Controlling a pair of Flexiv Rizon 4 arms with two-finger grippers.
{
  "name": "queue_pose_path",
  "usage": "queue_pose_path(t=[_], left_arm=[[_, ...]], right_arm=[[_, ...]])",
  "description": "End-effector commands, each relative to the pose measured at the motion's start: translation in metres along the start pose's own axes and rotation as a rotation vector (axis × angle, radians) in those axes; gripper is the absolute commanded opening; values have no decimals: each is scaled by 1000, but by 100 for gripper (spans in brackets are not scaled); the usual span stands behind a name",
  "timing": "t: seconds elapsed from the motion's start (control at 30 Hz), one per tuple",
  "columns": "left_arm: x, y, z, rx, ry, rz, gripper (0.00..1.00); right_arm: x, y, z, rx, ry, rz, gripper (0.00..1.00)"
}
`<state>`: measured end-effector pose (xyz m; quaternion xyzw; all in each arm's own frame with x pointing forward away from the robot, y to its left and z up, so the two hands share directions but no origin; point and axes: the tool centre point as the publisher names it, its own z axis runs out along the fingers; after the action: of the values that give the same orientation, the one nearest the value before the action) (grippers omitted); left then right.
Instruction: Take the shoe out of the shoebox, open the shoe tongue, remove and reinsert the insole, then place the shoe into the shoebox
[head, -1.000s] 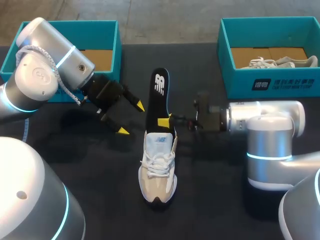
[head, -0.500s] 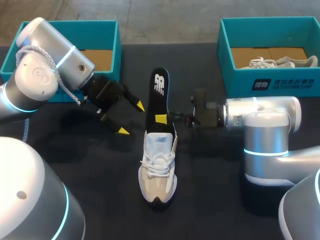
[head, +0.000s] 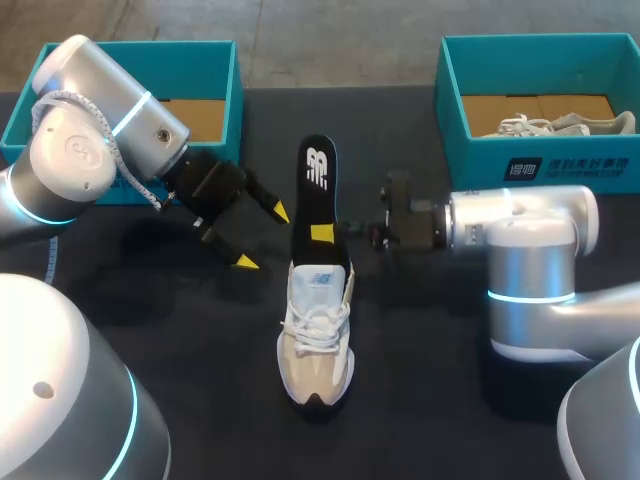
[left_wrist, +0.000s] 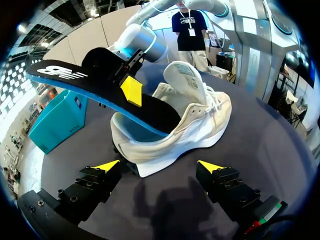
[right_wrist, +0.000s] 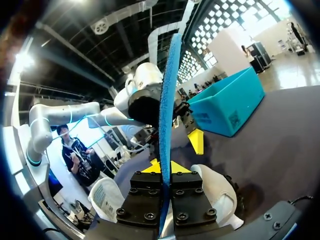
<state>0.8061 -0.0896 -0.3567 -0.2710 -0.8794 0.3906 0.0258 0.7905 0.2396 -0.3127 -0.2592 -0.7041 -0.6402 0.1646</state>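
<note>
Right claw (head: 325, 236) pinches the insole (head: 316, 190), its end in the shoe (head: 315, 335); left claw (head: 262, 237) gapes

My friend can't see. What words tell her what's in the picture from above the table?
The right tool grips a black insole that sticks out of a white shoe in the middle of a dark table. The left tool hangs open beside it. Behind stand a left teal box and a right teal box.
</note>
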Motion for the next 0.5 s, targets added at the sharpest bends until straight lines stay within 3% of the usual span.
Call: queue_pose_path(t=[0.03, 0.5], left_arm=[[0, 0, 0, -3, 1, 0, 100], [0, 0, 0, -3, 1, 0, 100]], right_arm=[[-2, 1, 3, 10, 4, 5, 0], [-1, -12, -3, 36, -1, 48, 0]])
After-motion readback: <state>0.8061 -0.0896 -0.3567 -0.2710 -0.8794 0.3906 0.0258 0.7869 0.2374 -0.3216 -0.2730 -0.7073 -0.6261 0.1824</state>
